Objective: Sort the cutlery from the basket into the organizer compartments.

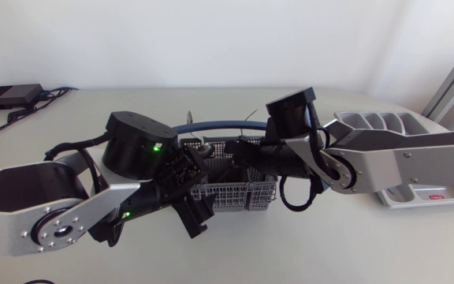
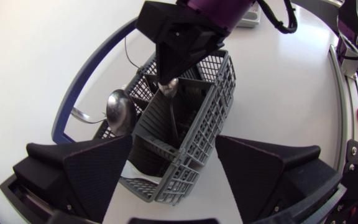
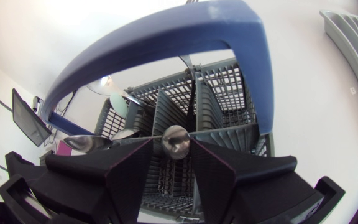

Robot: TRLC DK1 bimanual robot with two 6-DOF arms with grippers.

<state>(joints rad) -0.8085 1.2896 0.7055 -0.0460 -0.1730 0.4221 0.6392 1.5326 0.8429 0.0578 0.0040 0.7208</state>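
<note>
Right tool [image 3: 174, 144] pinches a steel utensil [image 3: 176, 138] by its rounded end; likely light, stiff, slippery, so grip squarely. Left tool [image 2: 173, 140] stands open astride the basket [image 2: 205, 118].

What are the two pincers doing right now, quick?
Left pincer: open, with the basket between its fingers.
Right pincer: closed on a cutlery piece.

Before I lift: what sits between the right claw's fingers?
The rounded metal end of a cutlery piece, pinched from both sides by the right claw, above the basket. The right wrist view shows it best.
</note>
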